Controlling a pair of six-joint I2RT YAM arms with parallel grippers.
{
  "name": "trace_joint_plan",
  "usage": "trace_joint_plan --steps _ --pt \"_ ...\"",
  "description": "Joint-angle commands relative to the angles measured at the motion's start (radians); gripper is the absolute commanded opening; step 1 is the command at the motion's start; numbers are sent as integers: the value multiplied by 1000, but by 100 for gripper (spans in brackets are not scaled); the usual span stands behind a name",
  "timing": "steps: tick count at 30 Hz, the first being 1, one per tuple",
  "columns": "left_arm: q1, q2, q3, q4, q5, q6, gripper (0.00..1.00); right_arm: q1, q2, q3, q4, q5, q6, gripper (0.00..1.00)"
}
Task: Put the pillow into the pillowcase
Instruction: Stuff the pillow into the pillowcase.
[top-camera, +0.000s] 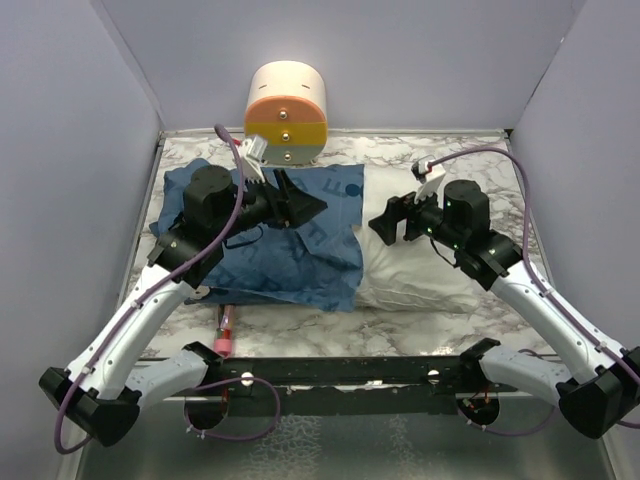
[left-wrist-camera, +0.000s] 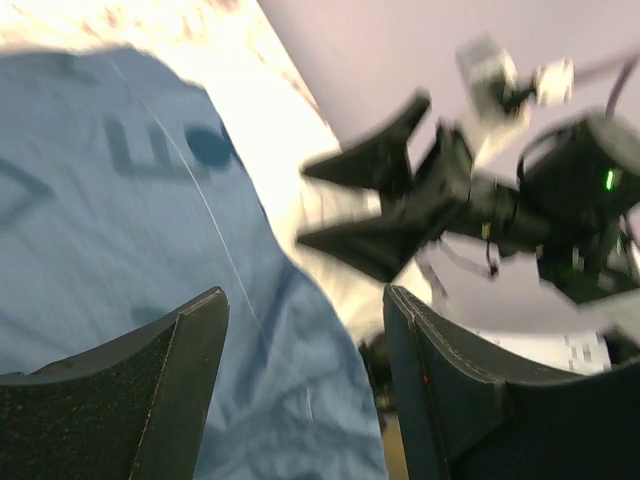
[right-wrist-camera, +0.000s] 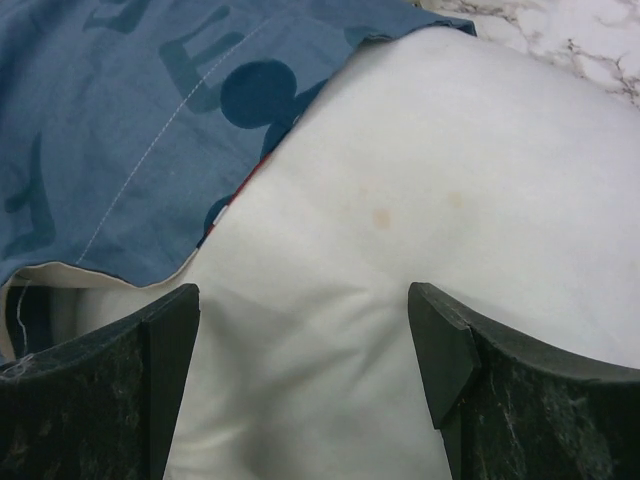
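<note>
A white, grey-veined marble-patterned tabletop (top-camera: 300, 322) is enclosed on three sides by plain pale lavender walls (top-camera: 400, 60) (matte, evenly lit).

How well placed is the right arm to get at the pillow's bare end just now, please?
Probably yes: the right gripper hangs open just above the pillow, whose bare white end has nothing over it; the pillowcase covers only its other end.

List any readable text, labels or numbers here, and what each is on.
"E": one large printed letter on the pillowcase, right wrist view; its neighbours are cropped or folded, so no whole word reads.
Other views: pillowcase letters too blurred or small to read.
On the pillow: no text showing.
</note>
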Motion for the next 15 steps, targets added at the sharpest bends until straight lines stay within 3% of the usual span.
trace_joint_plan --steps 1,6,13,14,15 --pt "-57 143 212 -171 -271 80 67 -3 -35 -44 -5 45 39 83" --pt "-237 380 505 -358 -602 262 72 -3 -69 -38 -18 68 59 82" --pt "-280 616 705 -456 -746 384 77 -4 -114 -36 -50 125 84 82" --pt "-284 647 732 -464 -757 394 92 -4 -115 -38 -55 131 86 82" --pt "-288 678 757 -478 -767 404 98 -4 -116 -41 -58 137 89 82"
